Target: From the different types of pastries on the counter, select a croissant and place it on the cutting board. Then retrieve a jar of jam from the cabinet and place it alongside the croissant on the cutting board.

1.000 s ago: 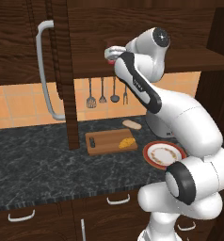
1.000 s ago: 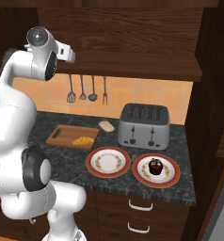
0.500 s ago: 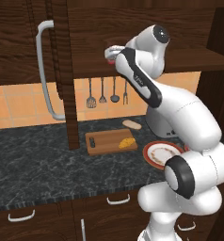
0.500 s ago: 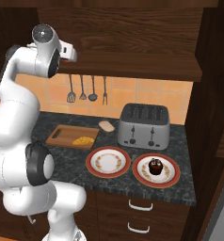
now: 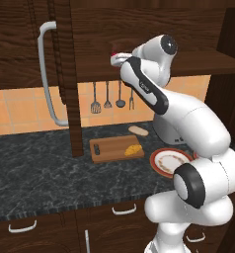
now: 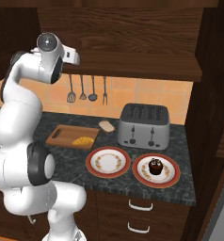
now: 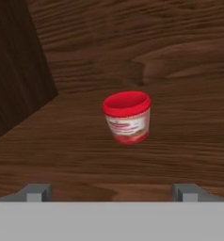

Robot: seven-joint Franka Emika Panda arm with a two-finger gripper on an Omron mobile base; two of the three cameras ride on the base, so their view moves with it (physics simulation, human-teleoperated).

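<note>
Jam was seen in the hand view as a small jar of jam (image 7: 127, 117), red-lidded with a pale band, standing upright on the brown wood floor of the cabinet (image 7: 132, 42), a dark wall closing in at the left. The gripper (image 7: 112, 192) was held wide, its two grey fingertips (image 7: 36, 192) spread well to either side of the jar and apart from it, nothing between them. In the left base view the jar was hard to make out: a mere red speck showed at the hand, level with the shelf, and the gripper (image 5: 115, 57) itself was largely hidden by the wrist. In the right base view the fingers were cut off behind the hand against the dark shelf.

Below, the croissant (image 5: 134, 149) was found lying on the cutting board (image 5: 109, 147), toward its right end, on the dark veined counter (image 5: 35, 173). The pale bread roll (image 6: 106, 125) lay just beyond the board, beside a grey toaster (image 6: 144, 125). Two red-rimmed plates (image 6: 108, 162) sat near the counter's front edge, the right one bearing the dark cupcake (image 6: 155, 166). Utensils (image 6: 87, 89) hung on the orange tiled wall. The open cabinet door (image 5: 60, 74), with its curved grey handle (image 5: 48, 79), stood at the left.
</note>
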